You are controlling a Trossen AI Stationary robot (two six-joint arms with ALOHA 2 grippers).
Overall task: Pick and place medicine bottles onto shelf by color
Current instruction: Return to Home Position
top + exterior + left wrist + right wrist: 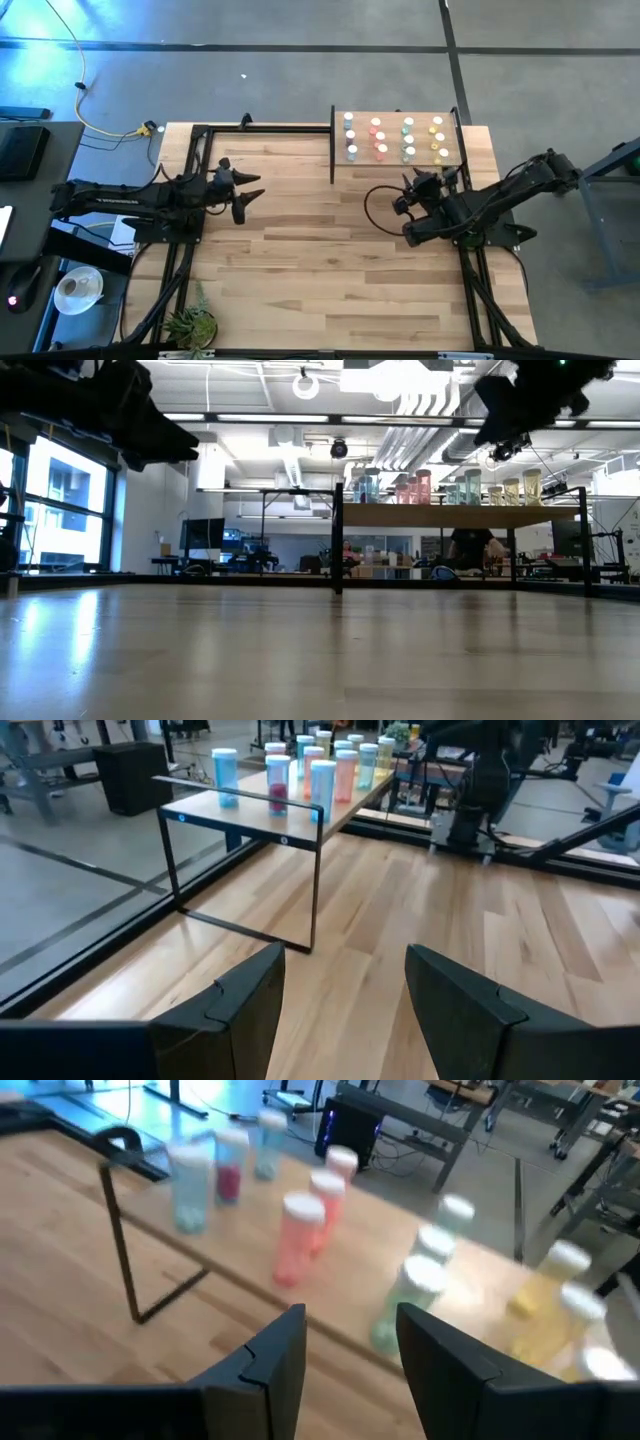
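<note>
The medicine bottles stand upright on their bases on the shelf [395, 160], a raised light-wood panel on black posts at the table's far right. They are sorted in columns: blue [350, 135], red [378, 138], green [408, 138], yellow [439, 138]. My right gripper [350, 1350] hovers open just in front of the shelf's near edge [432, 180], pointing at the red [298, 1240] and green bottles [410, 1295], with nothing between its fingers. My left gripper [345, 990] is open and empty over the table's left part [255, 192], facing the shelf [250, 815] from a distance.
A black frame [200, 160] stands along the table's left side and another [470, 270] along its right. A small plant [192, 325] sits at the near left corner. A black cable loop [380, 205] hangs by the right arm. Bare tabletop [320, 260] lies between the arms.
</note>
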